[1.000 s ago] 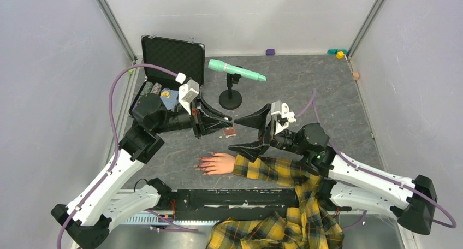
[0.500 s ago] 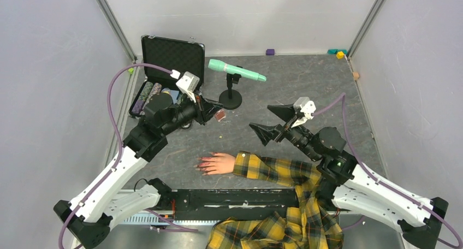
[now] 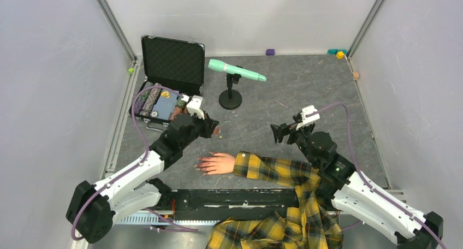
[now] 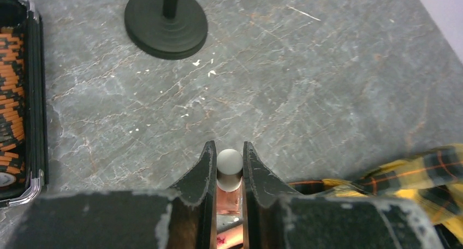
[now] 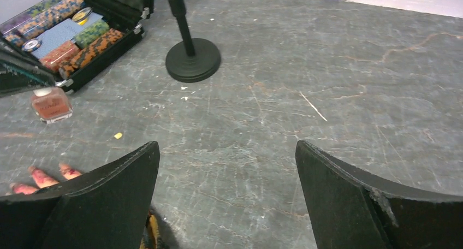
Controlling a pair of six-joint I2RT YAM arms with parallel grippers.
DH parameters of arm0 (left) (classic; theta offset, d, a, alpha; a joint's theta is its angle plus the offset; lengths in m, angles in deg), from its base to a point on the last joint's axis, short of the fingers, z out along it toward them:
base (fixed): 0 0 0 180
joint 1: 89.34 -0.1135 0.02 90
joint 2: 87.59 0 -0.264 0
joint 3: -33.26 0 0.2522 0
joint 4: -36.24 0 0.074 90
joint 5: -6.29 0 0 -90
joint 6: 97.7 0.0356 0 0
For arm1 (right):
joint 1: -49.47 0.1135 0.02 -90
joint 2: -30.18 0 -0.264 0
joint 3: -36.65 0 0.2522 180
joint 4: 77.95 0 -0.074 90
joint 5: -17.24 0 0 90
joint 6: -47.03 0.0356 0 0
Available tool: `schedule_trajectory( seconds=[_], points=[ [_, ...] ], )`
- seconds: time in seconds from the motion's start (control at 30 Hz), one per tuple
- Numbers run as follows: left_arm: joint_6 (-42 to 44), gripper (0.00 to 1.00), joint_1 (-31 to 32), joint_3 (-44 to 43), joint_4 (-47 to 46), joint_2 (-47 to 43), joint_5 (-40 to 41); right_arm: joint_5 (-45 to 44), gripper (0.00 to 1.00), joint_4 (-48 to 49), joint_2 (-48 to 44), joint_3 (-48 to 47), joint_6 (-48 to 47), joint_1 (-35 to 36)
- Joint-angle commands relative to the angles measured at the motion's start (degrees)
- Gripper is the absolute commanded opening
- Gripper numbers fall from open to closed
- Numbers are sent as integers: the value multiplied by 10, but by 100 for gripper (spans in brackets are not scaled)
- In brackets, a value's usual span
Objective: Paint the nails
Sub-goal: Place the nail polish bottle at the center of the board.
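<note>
While the open case (image 3: pixel 164 99) of poker chips sits at the far left of the bench (image 3: pixel 306 90), the left jaws just right of it are clamped on a small white-capped polish bottle (image 5: pixel 52 104). Nearer the front edge, slightly right of that bottle, the mannequin hand (image 3: pixel 221 162) lies flat with the nails (image 3: pixel 203 166), glossy red, pointing left and its yellow plaid sleeve (image 3: pixel 273 170) trailing right. Farther right, the right jaws stand wide apart with nothing between them, just behind the sleeve.
</note>
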State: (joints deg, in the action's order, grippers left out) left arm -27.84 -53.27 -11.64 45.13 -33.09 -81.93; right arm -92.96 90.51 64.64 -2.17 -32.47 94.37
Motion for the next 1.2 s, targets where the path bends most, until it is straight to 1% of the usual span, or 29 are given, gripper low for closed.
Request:
schedule_trajectory(
  seconds=[0.0, 0.13, 0.27, 0.43, 0.6, 0.77, 0.87, 0.93, 1.0, 1.17],
  points=[
    [15, 2, -1, 35, -155, 18, 55, -29, 98, 7, -36, 19, 13, -11],
    [14, 2, -1, 56, -181, 65, 92, -45, 98, 7, -55, 40, 25, -14],
    [8, 2, -1, 80, -232, 105, 110, -56, 98, 6, -64, 59, 32, -19],
    [8, 3, -1, 84, -253, 150, 135, -60, 98, 0, -74, 71, 39, -25],
    [7, 4, -1, 93, -282, 188, 133, -59, 98, 0, -87, 77, 41, -29],
    [11, 9, -1, 98, -290, 200, 134, -59, 98, -3, -90, 81, 43, -31],
    [14, 15, -1, 100, -289, 199, 133, -60, 98, -3, -91, 83, 45, -32],
    [15, 21, -1, 101, -291, 199, 132, -61, 98, -3, -91, 84, 45, -32],
    [15, 32, -1, 102, -290, 200, 132, -61, 98, -3, -91, 85, 44, -32],
    [16, 41, -1, 104, -291, 199, 133, -63, 98, -7, -99, 84, 41, -32]
  ],
)
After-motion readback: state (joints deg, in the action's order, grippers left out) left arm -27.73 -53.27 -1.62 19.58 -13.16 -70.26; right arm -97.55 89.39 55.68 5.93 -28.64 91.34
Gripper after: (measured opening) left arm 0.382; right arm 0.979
